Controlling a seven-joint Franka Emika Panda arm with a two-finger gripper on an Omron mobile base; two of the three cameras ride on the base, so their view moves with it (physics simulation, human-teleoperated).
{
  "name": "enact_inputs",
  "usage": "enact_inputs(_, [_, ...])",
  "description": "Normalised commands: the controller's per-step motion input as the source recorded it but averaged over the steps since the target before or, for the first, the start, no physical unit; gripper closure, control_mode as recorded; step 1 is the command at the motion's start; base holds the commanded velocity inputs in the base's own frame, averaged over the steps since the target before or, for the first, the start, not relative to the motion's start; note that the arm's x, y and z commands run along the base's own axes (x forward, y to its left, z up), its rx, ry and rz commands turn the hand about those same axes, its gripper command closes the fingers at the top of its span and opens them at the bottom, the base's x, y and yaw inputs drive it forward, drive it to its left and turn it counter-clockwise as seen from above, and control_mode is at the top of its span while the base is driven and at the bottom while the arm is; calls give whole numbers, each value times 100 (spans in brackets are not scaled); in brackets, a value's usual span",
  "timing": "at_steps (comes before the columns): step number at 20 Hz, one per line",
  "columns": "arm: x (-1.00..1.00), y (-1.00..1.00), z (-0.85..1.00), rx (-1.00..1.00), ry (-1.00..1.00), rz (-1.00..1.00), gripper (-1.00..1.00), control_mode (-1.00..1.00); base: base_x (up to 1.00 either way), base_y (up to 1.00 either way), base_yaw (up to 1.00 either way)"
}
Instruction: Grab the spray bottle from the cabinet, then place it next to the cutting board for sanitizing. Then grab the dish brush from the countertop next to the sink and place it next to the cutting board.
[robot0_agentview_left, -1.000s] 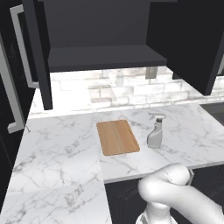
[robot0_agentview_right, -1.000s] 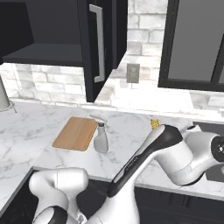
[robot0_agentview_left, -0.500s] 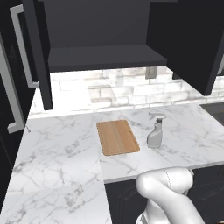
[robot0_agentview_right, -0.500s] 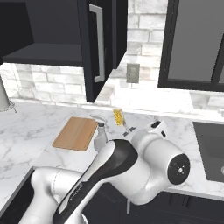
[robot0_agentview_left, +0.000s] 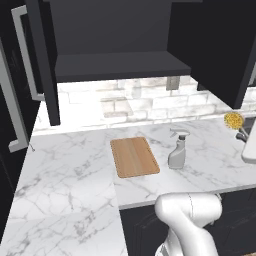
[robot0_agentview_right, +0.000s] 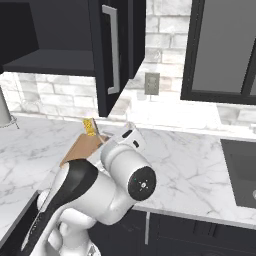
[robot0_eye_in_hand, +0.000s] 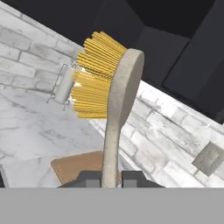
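My gripper is shut on the thin pale handle of the dish brush, whose yellow bristle head points up and left in the hand view. In the left base view the dish brush hangs above the countertop at the far right, with the gripper just below its head. The spray bottle stands upright on the marble just right of the cutting board. Seen from the right base, the dish brush is above the cutting board's far side, and my arm hides the bottle.
The cabinet hangs open above the board, its shelf bare and its doors swung out to both sides. The sink lies at the right end of the counter. A wall outlet sits on the brick backsplash. A pale cylinder stands at the counter's far left.
The arm has swung left from the sink side toward the board, carrying the brush. The brush head has come into the left base view at its right edge. Bottle and board have not moved.
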Motion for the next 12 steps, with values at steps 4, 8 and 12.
enact_inputs(4, [0, 100, 0, 0, -8, 6, 100, -100, 0, 0, 0])
enact_inputs(8, [7, 100, -1, 0, -4, 5, 100, -100, 0, 0, 0])
enact_inputs(12, [42, 100, -14, -1, 0, 5, 100, -100, 0, 0, 0])
